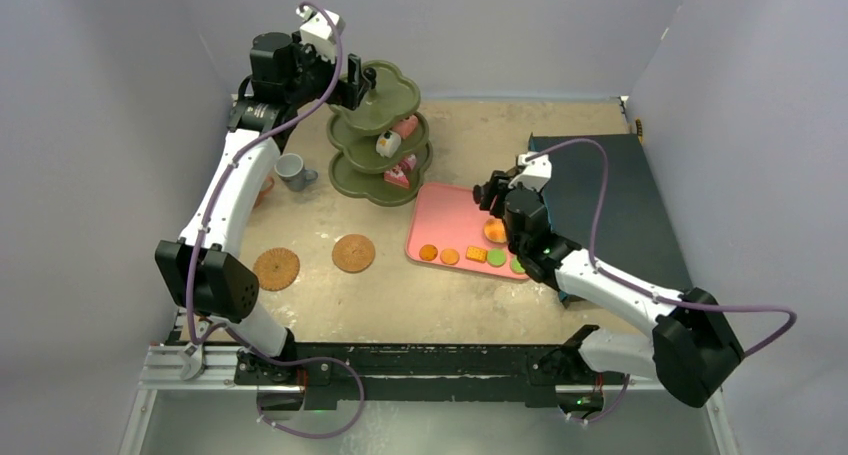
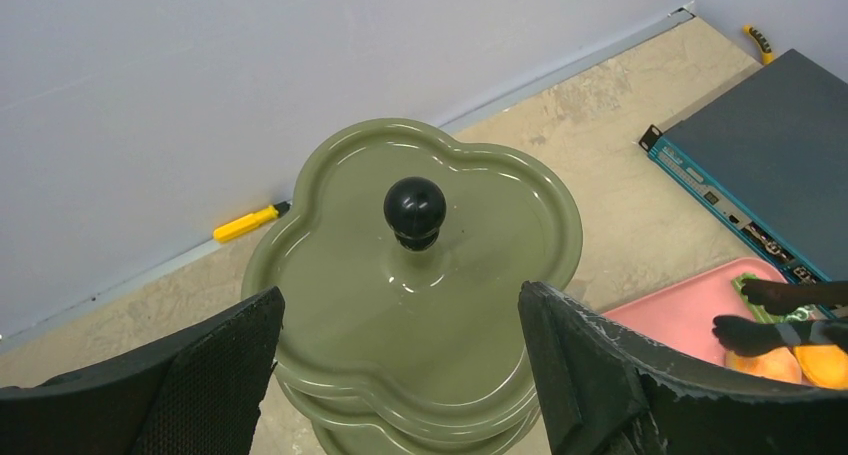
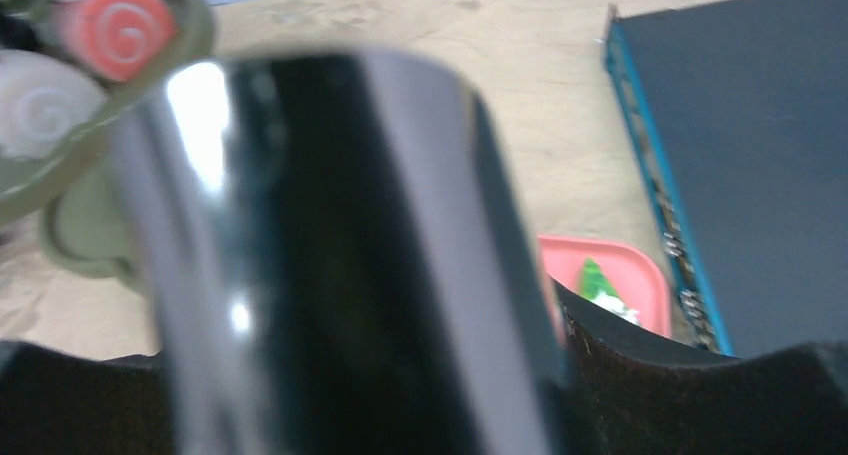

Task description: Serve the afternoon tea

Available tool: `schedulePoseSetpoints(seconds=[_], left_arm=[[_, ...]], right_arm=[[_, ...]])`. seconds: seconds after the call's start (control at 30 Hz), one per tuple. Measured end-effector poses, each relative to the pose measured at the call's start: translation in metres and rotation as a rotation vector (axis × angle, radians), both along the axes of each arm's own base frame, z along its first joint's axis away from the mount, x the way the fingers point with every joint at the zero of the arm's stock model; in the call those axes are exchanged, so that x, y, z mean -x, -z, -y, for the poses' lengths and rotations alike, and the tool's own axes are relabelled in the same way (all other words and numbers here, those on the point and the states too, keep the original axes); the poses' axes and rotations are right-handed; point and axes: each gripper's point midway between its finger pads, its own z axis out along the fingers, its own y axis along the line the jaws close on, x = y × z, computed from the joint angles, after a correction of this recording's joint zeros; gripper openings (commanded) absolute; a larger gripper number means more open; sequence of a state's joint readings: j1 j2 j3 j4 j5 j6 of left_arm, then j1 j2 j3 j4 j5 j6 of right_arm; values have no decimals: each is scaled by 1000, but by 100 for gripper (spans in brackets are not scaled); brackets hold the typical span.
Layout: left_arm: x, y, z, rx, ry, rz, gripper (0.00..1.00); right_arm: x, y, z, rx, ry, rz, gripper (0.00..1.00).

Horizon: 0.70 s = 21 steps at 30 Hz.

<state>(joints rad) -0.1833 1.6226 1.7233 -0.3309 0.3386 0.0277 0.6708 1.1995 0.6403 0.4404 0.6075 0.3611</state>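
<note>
Black tongs (image 3: 340, 255) clamped in your right hand (image 1: 493, 193) are above the pink tray; left hand (image 2: 395, 350) gapes above stand (image 2: 560, 215). Pinch the green tree-shaped sweet next.

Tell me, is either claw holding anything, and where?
Right claw grips black tongs around their body, not the tips; left claw, open over the stand, holds nothing.
</note>
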Motion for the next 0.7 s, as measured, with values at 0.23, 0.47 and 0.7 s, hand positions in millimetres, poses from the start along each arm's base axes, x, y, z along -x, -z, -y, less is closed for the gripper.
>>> schedulePoseSetpoints(seconds=[0.23, 0.47, 0.7], left_arm=[[2, -2, 0, 1, 3, 5, 86], [3, -3, 0, 2, 6, 6, 86], [3, -3, 1, 3, 12, 5, 85]], right_arm=[[-4, 8, 54, 36, 169, -35, 61], [-9, 16, 96, 64, 277, -50, 60], [-12, 40, 101, 89, 278, -104, 58]])
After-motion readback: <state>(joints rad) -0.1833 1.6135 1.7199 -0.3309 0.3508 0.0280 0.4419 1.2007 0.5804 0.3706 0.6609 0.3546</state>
